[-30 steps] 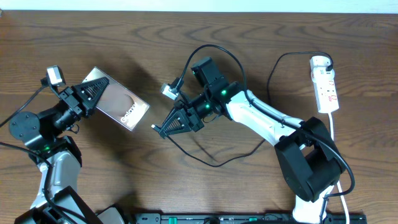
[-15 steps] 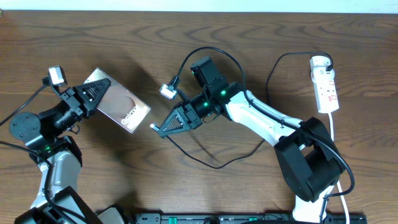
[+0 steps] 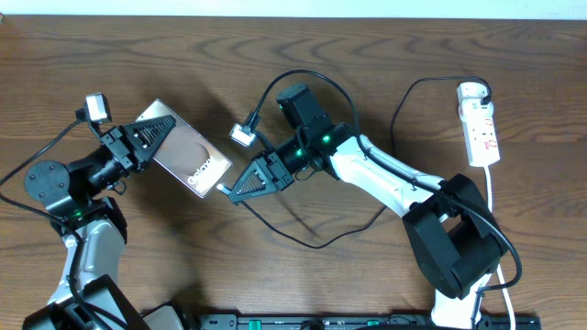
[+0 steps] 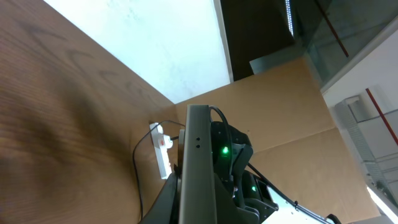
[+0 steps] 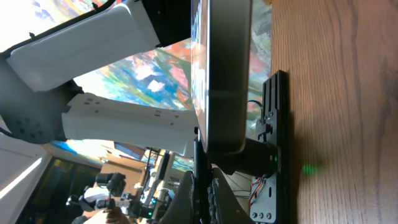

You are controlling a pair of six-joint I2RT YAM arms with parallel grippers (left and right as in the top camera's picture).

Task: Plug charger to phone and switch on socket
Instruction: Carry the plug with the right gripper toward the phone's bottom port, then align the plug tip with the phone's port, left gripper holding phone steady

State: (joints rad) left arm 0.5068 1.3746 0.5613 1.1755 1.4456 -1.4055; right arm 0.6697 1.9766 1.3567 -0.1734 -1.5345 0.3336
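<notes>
Black and nearly shut, the right hand (image 3: 235,191) pinches the charger (image 3: 303,236) just behind its plug tip (image 3: 222,189), which juts out to the left. The rest of the cable trails back in a loose loop across the worktop (image 3: 367,55).

The left hand (image 3: 154,137) is clamped on the upper-left end of the phone (image 3: 193,158) and holds it tilted, with the free lower-right end facing the plug. The right wrist view shows this end edge-on and close ahead. The port itself cannot be made out in any view.

Change over the last second:
- The left arm has carried the phone to the right, toward the plug.
- The right hand has edged slightly left.
- The gap between plug tip and phone edge, clear a second ago, has narrowed. The two now appear to nearly touch in the overhead view.

Meaning for the task: the approach is still under way and insertion is the next step. It calls for the tip to line up with the port before any push. A misaligned tip is likely to skid along the edge.

The socket (image 3: 480,128) lies well apart at the far right of the worktop, with neither hand near it. Its switch state cannot be told.
</notes>
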